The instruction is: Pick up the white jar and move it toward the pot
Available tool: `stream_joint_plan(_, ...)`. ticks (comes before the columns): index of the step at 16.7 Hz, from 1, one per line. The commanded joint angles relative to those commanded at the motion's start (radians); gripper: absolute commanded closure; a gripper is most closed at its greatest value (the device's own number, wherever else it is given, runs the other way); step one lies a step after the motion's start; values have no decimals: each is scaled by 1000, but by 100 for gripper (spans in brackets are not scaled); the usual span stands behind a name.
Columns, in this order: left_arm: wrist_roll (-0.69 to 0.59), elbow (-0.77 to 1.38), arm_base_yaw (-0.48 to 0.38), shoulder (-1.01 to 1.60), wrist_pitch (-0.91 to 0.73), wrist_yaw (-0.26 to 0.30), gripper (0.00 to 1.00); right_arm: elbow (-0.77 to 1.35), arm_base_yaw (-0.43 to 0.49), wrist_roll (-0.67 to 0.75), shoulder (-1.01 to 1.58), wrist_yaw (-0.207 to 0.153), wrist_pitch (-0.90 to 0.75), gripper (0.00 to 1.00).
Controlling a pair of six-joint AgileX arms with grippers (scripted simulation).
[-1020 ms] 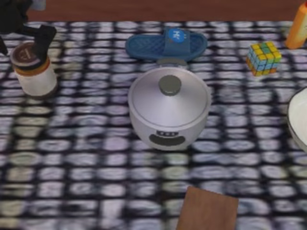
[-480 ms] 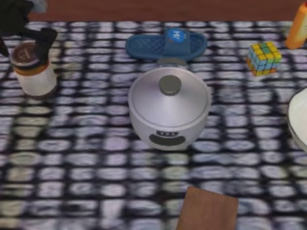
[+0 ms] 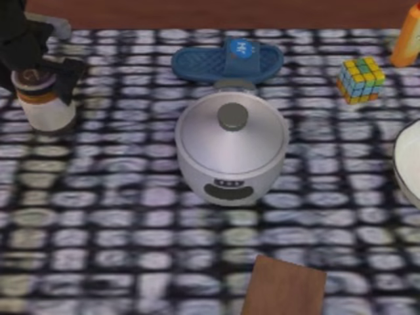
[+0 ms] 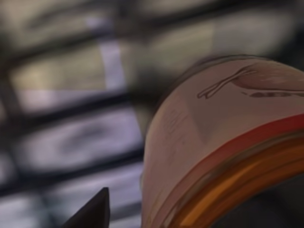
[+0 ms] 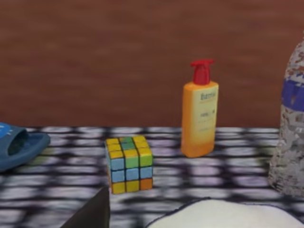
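A table fills the top view, covered by a cloth patterned with pale blotches in a dark grid. Along its far edge runs a strip of reddish-brown surface. In the right wrist view this appears as a plain reddish-brown wall rising behind the table. The light is even and soft, with faint shadows on the cloth.

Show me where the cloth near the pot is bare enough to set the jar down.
Widest bare stretch: between the white jar, with the left gripper around it, and the pot. Also free in front of the pot, left of the brown board. Crowded behind: the blue slipper nearly meets the pot.
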Motion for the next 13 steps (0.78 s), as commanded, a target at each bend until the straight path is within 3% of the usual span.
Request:
stream_joint_plan(1,0,0,0,0,0,0,0,0,0,0,0,0,0,0)
stream_joint_plan(13,0,0,0,0,0,0,90,0,0,0,0,0,0,0)
